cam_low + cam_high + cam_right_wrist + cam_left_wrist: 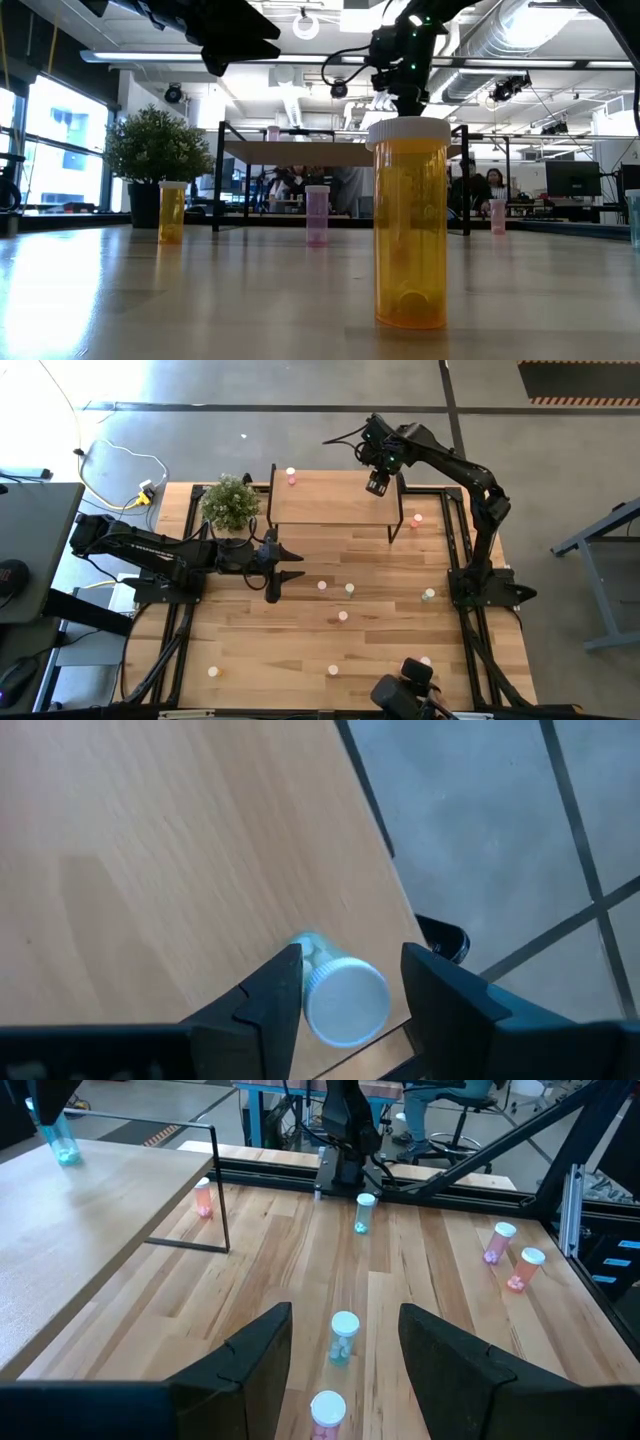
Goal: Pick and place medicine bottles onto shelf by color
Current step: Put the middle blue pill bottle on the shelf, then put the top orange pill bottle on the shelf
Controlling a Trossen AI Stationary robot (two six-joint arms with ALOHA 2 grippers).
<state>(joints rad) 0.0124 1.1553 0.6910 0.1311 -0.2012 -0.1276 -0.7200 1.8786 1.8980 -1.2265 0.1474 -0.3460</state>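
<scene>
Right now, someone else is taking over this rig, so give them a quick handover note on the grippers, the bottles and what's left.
Right gripper: above the shelf's right end, jaws open around a blue-tinted bottle standing there near the edge.
Left gripper: open, empty, hovering over the table, facing a blue-green bottle and a pink one.
Done: a pink bottle stands at the shelf's back left, plus the one under the right gripper.
Left: roughly nine bottles scattered across the table, including an orange one.

On the shelf (330, 500): one bottle (291, 476) near the far left corner; potted plant (230, 503) beside the shelf's left edge; other bottles (335, 588) on the table (250, 650) before it
</scene>
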